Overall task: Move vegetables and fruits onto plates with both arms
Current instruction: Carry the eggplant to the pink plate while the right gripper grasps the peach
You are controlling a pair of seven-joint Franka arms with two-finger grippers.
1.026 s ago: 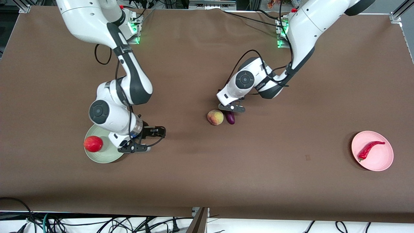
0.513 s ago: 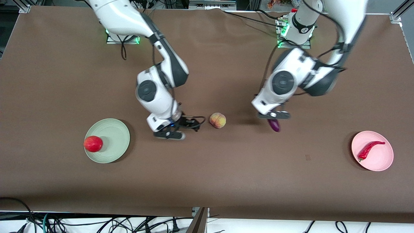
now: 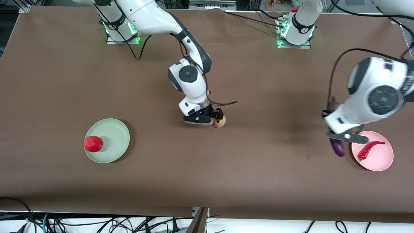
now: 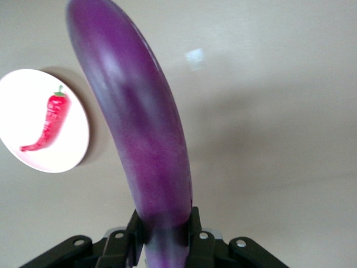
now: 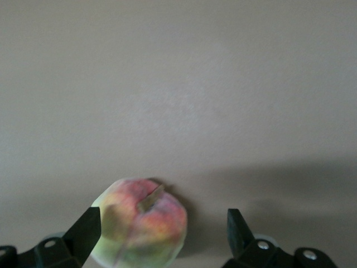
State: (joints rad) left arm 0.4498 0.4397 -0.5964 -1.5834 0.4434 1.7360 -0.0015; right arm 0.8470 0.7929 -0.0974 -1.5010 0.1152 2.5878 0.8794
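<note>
1. Left hand (image 4: 164, 237) is clamped on the eggplant (image 4: 136, 128), in the air just beside the pink plate (image 3: 376, 160) holding the chili pepper (image 3: 368, 149).
2. Right hand (image 5: 162, 231) stands wide open over the peach (image 5: 139, 229) on the surface (image 3: 226, 168).
3. The apple (image 3: 93, 143) sits on the green plate (image 3: 113, 142), well apart.

The right arm's black two-finger gripper (image 3: 216, 120) covers most of the yellowish-pink peach (image 3: 221, 122); the left arm's white wrist hides the glossy purple eggplant's (image 3: 338, 147) middle.
</note>
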